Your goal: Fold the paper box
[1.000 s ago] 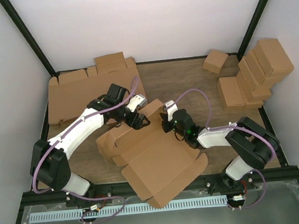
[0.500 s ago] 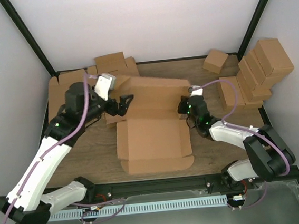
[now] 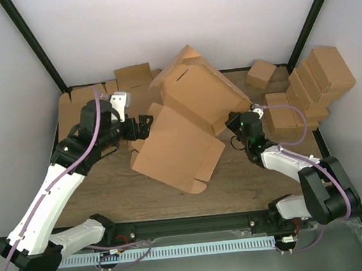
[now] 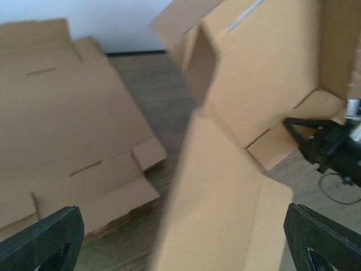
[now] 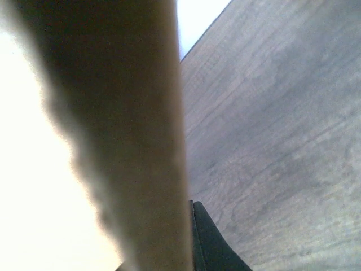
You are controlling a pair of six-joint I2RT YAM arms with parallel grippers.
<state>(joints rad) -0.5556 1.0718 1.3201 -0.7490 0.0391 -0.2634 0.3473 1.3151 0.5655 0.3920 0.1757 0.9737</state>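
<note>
One paper box (image 3: pixel 189 119), tilted steeply over counter (image 3: pixel 256 183) (far panel raised): my right end effector (image 3: pixel 234 119) clenched on its edge; my left end effector (image 3: pixel 147 126) spread wide, just beside it.

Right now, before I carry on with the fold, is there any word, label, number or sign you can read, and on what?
No readable text in any view.
Paper box: plain brown, only slots and creases, no print.
Flat cardboard sheets: plain.
Small boxes: plain.
Left arm and right arm: no marking can be made out.
</note>
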